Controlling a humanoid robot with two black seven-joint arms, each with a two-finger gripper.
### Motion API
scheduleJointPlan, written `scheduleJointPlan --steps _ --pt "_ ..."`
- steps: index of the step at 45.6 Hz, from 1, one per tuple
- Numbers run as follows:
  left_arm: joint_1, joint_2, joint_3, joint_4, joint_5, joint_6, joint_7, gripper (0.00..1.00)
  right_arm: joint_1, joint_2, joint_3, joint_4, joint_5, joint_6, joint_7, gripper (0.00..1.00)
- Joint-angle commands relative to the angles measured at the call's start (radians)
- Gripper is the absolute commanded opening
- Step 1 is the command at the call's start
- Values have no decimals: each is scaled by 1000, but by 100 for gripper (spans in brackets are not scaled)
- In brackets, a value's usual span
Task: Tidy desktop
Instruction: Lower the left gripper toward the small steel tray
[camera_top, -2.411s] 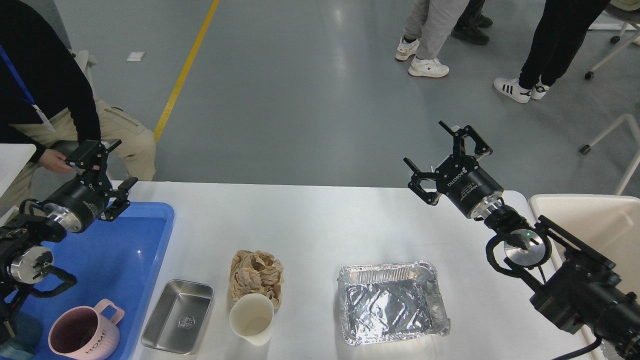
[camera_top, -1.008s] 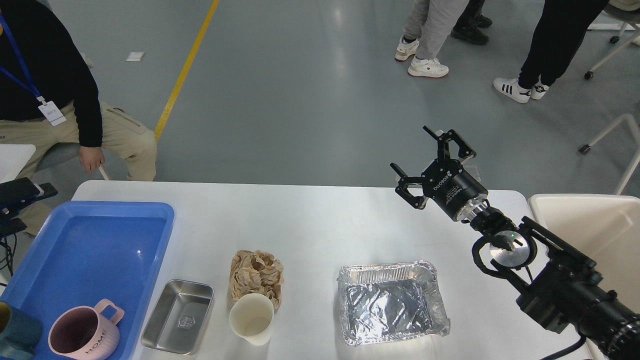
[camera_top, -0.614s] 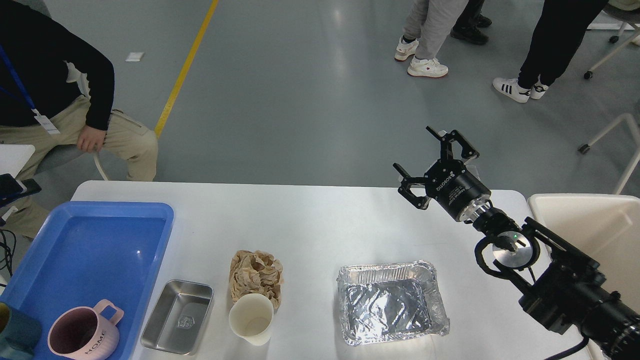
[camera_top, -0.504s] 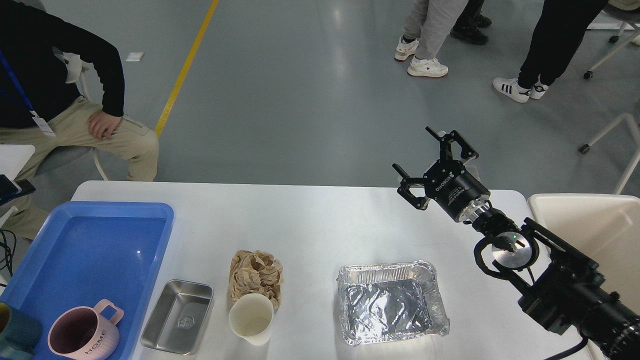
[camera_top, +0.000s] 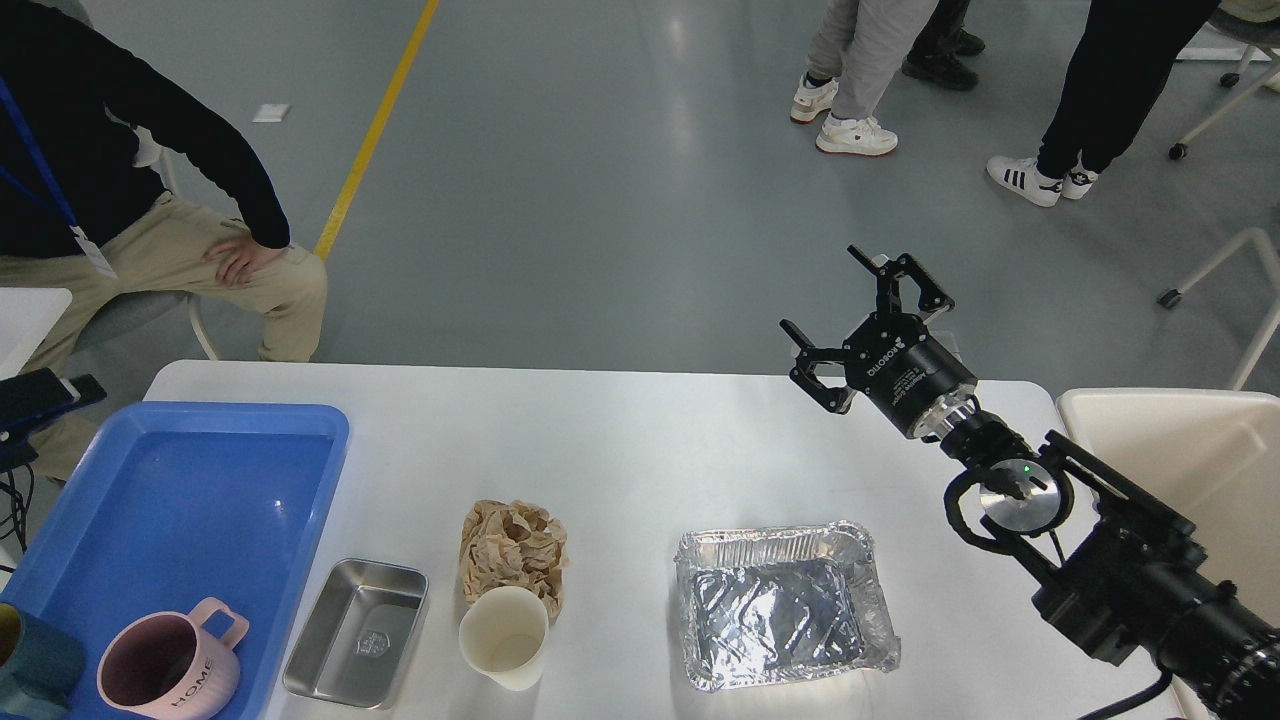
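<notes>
My right gripper hangs spread and empty above the far edge of the desktop, a smooth white top with rounded corners. At six o'clock lies the foil tray; farther at eight, the crumpled brown paper touching the paper cup.

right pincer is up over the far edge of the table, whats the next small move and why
Probably keep the right pincer, which is open and holds nothing, where it is while the left arm moves. The foil tray lies nearest below it, and the cream bin stands just to its right. The crumpled paper and paper cup sit farther left.
</notes>
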Motion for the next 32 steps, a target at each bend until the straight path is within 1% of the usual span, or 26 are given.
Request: scheduleJointPlan --steps 1,3,6,13,18,22,25,32 --pt "-5 -68 2 69 382 -62 -25 97 1 2 2 1 0 0 0 100" --pt "0 -102 5 89 486 -66 -37 97 1 2 3 1 0 0 0 100" --pt "0 -142 5 96 611 -77 -39 97 0 2 3 1 0 0 0 100" --pt "-15 -268 5 99 874 -155 -39 97 -6 -1 9 8 0 0 0 100" --pt "-47 -344 5 99 1040 -207 -42 97 -6 -5 9 11 0 0 0 100" --pt "-69 -390 5 99 1099 -266 -42 97 -5 -6 14 13 0 0 0 100" --pt "-89 -426 5 99 1103 -299 -33 97 -5 -8 15 13 0 0 0 100" --pt "-87 -479 6 99 1106 -324 -19 97 -8 -9 15 13 0 0 0 100"
